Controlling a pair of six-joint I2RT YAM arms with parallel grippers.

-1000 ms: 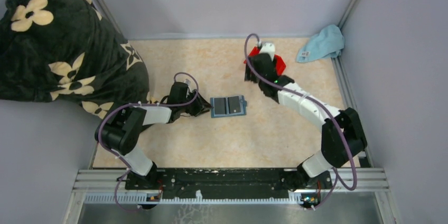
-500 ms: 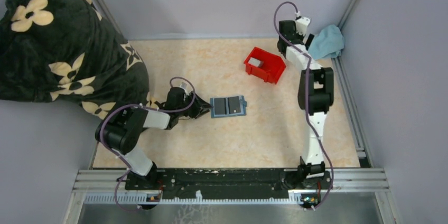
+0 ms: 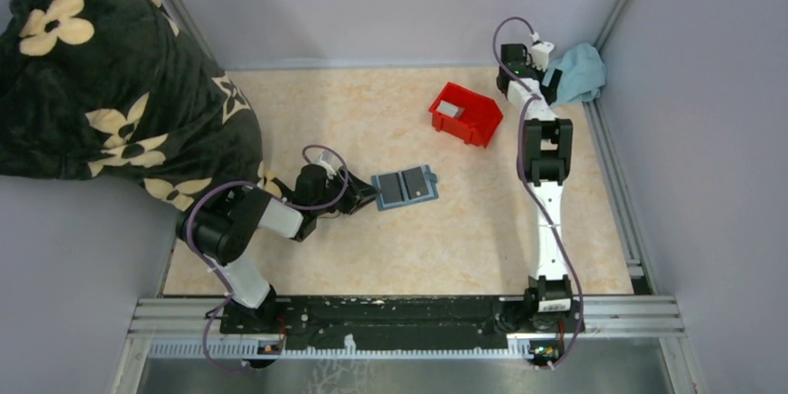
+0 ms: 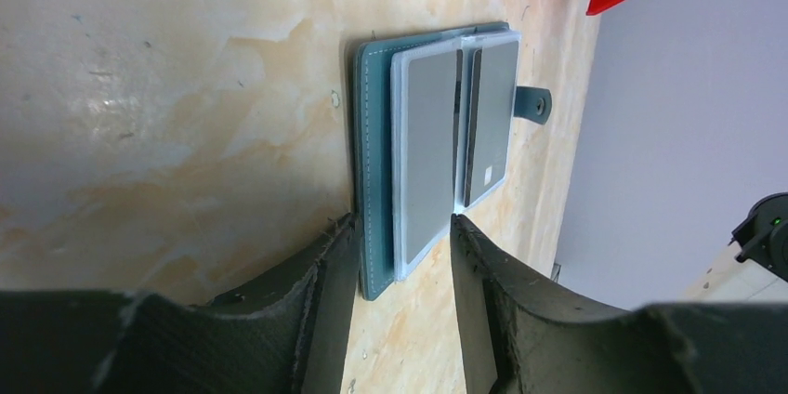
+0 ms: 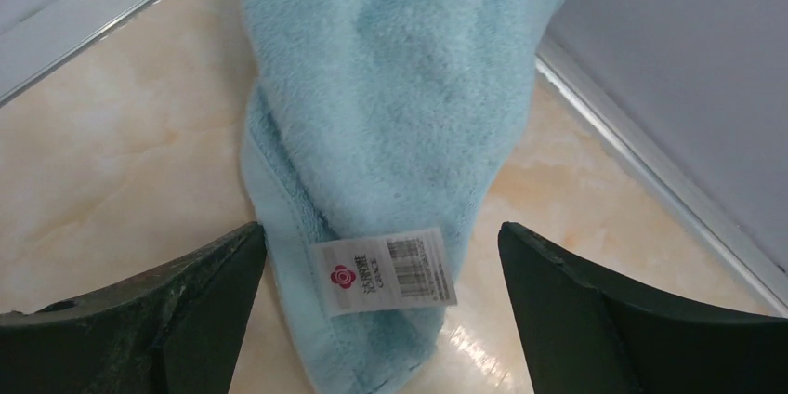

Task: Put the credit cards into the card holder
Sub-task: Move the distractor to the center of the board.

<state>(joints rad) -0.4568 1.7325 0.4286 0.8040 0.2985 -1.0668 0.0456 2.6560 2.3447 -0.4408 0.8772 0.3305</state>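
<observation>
The teal card holder (image 3: 404, 187) lies open and slightly turned on the table. Two grey credit cards (image 4: 427, 152) (image 4: 491, 115) lie in its clear sleeves. Its snap strap (image 4: 533, 103) points away. My left gripper (image 3: 367, 197) is open. In the left wrist view its fingertips (image 4: 404, 227) straddle the holder's near corner, one finger against the teal edge (image 4: 370, 180). A small whitish object lies in the red bin (image 3: 465, 113). My right gripper (image 3: 545, 78) is open and empty at the back right.
A light blue cloth (image 3: 576, 73) lies in the back right corner. In the right wrist view its white tag (image 5: 383, 273) is between my right fingers. A dark floral blanket (image 3: 102, 69) covers the left side. Metal rails edge the table.
My right arm swung from the red bin to the back right corner over the cloth. My left gripper edged closer to the card holder, which turned slightly.
</observation>
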